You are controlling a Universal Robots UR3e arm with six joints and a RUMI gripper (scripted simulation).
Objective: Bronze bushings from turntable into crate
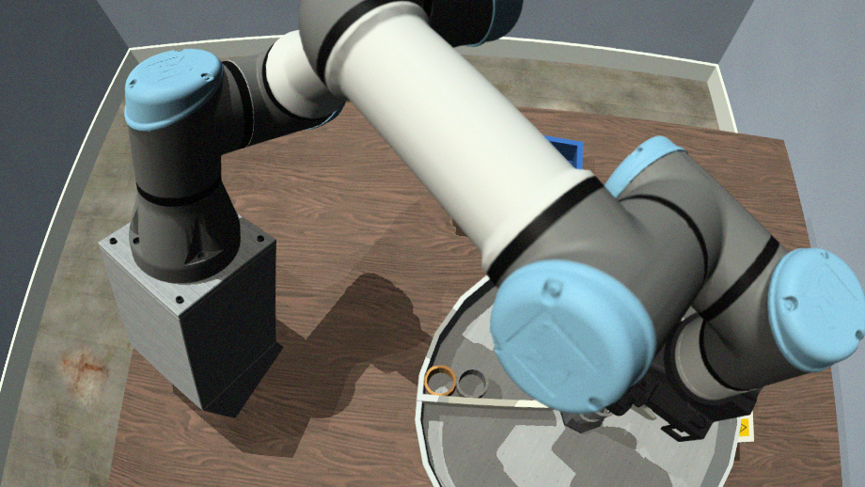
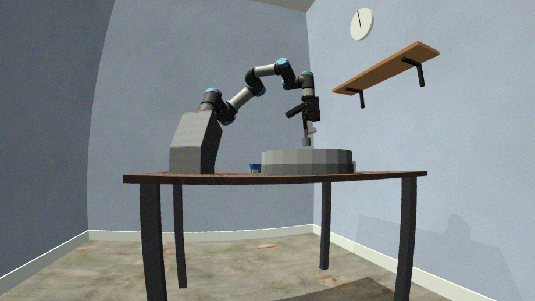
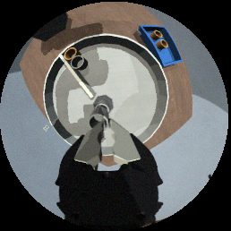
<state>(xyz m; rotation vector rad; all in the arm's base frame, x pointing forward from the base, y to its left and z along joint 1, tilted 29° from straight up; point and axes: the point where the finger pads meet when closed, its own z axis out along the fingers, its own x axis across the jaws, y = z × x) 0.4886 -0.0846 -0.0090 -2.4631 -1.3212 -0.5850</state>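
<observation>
The round grey turntable point(image 1: 424, 441) point(image 2: 306, 160) point(image 3: 134, 85) holds one bronze bushing point(image 1: 440, 380) point(image 3: 70, 54) and a steel bushing point(image 1: 472, 383) point(image 3: 79, 62) side by side at its rim, beside a pale divider bar point(image 1: 484, 401) point(image 3: 82, 82). My gripper point(image 2: 306, 139) point(image 3: 107, 119) hangs over the turntable's middle, a little above it. It is shut on a small grey ring that looks like a second steel bushing point(image 2: 305, 142) point(image 3: 102, 107), pinched by its wall. The blue crate point(image 1: 570, 152) point(image 2: 255, 167) point(image 3: 175, 58) holds two bronze bushings point(image 3: 157, 34) point(image 3: 163, 43).
The arm's grey pedestal point(image 1: 181, 314) point(image 2: 192, 143) stands on the wooden table point(image 1: 338, 199) point(image 2: 261, 177) left of the turntable. A dark hub point(image 1: 581, 423) sits at the turntable's centre, under the gripper. The arm hides most of the crate in the top view.
</observation>
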